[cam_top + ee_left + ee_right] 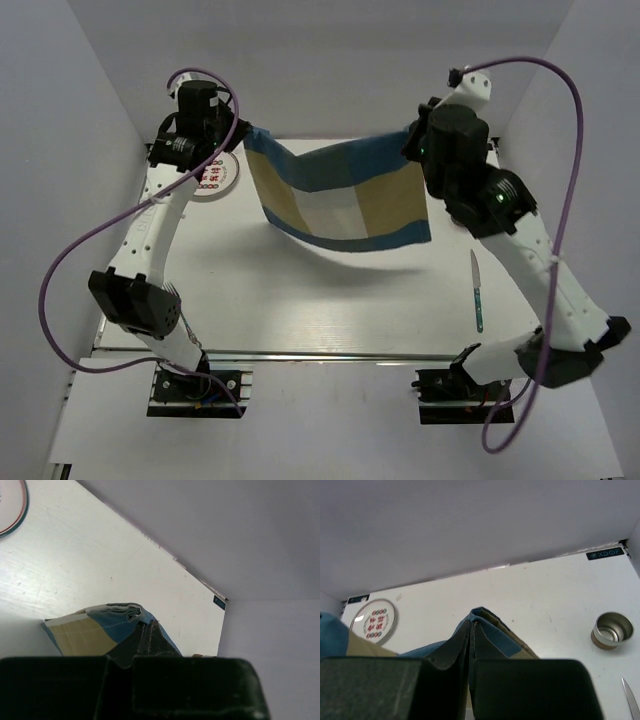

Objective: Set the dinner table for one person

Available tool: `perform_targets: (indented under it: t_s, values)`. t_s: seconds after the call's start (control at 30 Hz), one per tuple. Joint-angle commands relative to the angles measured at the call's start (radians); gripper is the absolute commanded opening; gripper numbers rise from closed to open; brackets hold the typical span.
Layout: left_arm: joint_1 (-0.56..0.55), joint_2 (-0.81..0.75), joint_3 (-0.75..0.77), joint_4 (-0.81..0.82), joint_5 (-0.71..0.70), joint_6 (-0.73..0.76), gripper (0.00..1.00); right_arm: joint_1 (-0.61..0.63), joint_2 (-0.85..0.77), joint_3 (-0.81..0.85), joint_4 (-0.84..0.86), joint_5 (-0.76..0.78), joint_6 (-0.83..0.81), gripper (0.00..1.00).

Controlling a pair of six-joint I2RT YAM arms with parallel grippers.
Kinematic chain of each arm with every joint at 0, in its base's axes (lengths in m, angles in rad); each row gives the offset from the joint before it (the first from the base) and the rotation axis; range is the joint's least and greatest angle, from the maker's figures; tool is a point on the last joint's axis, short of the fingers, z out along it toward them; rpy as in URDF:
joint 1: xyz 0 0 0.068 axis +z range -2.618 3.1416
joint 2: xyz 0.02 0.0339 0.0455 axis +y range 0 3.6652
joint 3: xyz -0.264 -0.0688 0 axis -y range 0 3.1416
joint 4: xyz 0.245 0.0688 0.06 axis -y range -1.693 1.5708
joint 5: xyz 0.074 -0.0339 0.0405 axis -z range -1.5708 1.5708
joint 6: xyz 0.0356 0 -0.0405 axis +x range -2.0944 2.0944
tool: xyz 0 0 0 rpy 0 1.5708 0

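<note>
seen from above, your two arms reached over the far half of the white table (pixel 330 310) and held a blue-and-tan checked placemat (pixel 340 200) up between them. your left claw (pixel 146 627) was pressed together on the mat's far left corner. in the left wrist view its dark fingers (pixel 160 642) met with a bunched fold of blue cloth pinched at their tips, and no gap showed between them. your right claw (pixel 471 627) was clamped on the far right corner, its two fingers almost flat against each other with only the thin edge of cloth between. the placemat hung from those two corners like a banner, sagging in the middle. its lower edge appeared to be lifted off the table, with a soft shadow on the surface below.

the table lay flat under everything, with white walls around it and an aluminium rail along its near edge by the arm bases. a round white plate (pixel 215 175) with a red pattern sat on the table at far left, near the left claw and partly hidden by that arm. a knife (pixel 476 290) with a blue handle lay on the right side, its tip pointing away from the bases, apart from the mat. the right wrist view also showed a small metal cup (pixel 613 630) standing upright on the table, near the knife's tip.
</note>
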State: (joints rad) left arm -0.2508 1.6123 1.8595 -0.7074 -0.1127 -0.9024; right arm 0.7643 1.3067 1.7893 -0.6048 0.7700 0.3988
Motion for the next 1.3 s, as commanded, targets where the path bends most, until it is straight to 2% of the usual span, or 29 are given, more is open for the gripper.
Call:
perform_targets:
  t_s: [0.0,0.03,0.13,0.23,0.3,0.33,0.37,0.4,0.43,0.47,0.5,0.6,0.63,0.67,0.7,0.77,0.83,0.87,0.97,1.0,1.07,1.1,1.13,1.17,1.23,1.27]
  values:
    - [0.014,0.019,0.140,0.078,0.044,0.013,0.00,-0.126,0.092,0.160,0.016,-0.102,-0.038,0.00]
    - [0.015,0.041,0.173,0.094,0.047,0.022,0.00,-0.199,0.168,0.253,-0.009,-0.176,-0.040,0.00]
    - [0.025,0.115,0.274,0.155,0.065,0.060,0.00,-0.293,0.275,0.376,0.008,-0.292,-0.089,0.00]
    - [0.036,0.164,0.322,0.236,0.111,0.114,0.00,-0.354,0.293,0.374,0.048,-0.407,-0.150,0.00]
    - [0.036,0.150,0.256,0.266,0.111,0.137,0.00,-0.407,0.283,0.314,0.033,-0.461,-0.135,0.00]
    - [0.036,0.138,0.207,0.293,0.145,0.135,0.00,-0.413,0.267,0.262,0.040,-0.489,-0.126,0.00]
    - [0.036,0.114,0.134,0.328,0.149,0.135,0.00,-0.437,0.214,0.095,0.100,-0.514,-0.112,0.00]
    - [0.036,0.054,-0.043,0.408,0.151,0.128,0.00,-0.442,0.180,-0.006,0.147,-0.546,-0.098,0.00]
    - [0.025,0.017,-0.142,0.454,0.151,0.123,0.00,-0.447,0.149,-0.106,0.190,-0.561,-0.080,0.00]
    - [0.012,-0.014,-0.237,0.495,0.142,0.108,0.00,-0.468,0.088,-0.283,0.265,-0.578,-0.065,0.00]
    - [0.012,-0.064,-0.398,0.535,0.130,0.082,0.00,-0.470,0.044,-0.360,0.327,-0.610,-0.036,0.00]
    - [0.012,-0.124,-0.599,0.543,0.128,0.037,0.00,-0.474,-0.009,-0.617,0.376,-0.644,0.007,0.00]
    - [0.002,-0.168,-0.728,0.551,0.128,0.033,0.13,-0.476,-0.024,-0.674,0.391,-0.652,0.018,0.18]
    - [0.002,-0.195,-0.787,0.557,0.128,0.020,0.44,-0.477,-0.061,-0.779,0.410,-0.644,0.032,0.81]
    - [0.002,-0.224,-0.842,0.559,0.128,0.016,0.61,-0.480,-0.081,-0.829,0.422,-0.637,0.067,0.89]
    - [-0.008,-0.327,-0.968,0.548,0.128,0.010,0.84,-0.487,-0.138,-0.943,0.485,-0.635,0.074,0.89]
    - [-0.018,-0.423,-1.043,0.560,0.136,0.022,0.90,-0.488,-0.126,-0.953,0.491,-0.633,0.054,0.89]
    - [-0.018,-0.445,-1.054,0.578,0.136,0.029,0.98,-0.490,-0.101,-0.937,0.479,-0.627,0.042,0.89]
    - [-0.018,-0.405,-0.969,0.539,0.127,0.071,0.98,-0.481,0.066,-0.813,0.416,-0.664,-0.006,0.89]
    - [-0.018,-0.361,-0.923,0.522,0.127,0.092,0.98,-0.473,0.182,-0.724,0.377,-0.667,-0.020,0.89]
    - [-0.027,-0.194,-0.748,0.464,0.171,0.115,0.98,-0.470,0.302,-0.615,0.308,-0.646,-0.032,0.89]
    - [-0.027,-0.127,-0.684,0.444,0.194,0.147,0.98,-0.464,0.403,-0.510,0.245,-0.629,-0.038,0.89]
    - [-0.027,-0.056,-0.531,0.363,0.209,0.154,0.98,-0.464,0.452,-0.463,0.215,-0.623,-0.041,0.89]
    - [-0.036,0.087,-0.454,0.327,0.231,0.164,0.98,-0.464,0.497,-0.418,0.186,-0.627,-0.044,0.89]
    - [-0.036,0.231,-0.309,0.264,0.271,0.197,0.98,-0.462,0.621,-0.286,0.090,-0.617,-0.028,0.89]
    - [-0.036,0.361,-0.181,0.196,0.277,0.198,0.98,-0.464,0.653,-0.260,0.076,-0.624,-0.023,0.89]
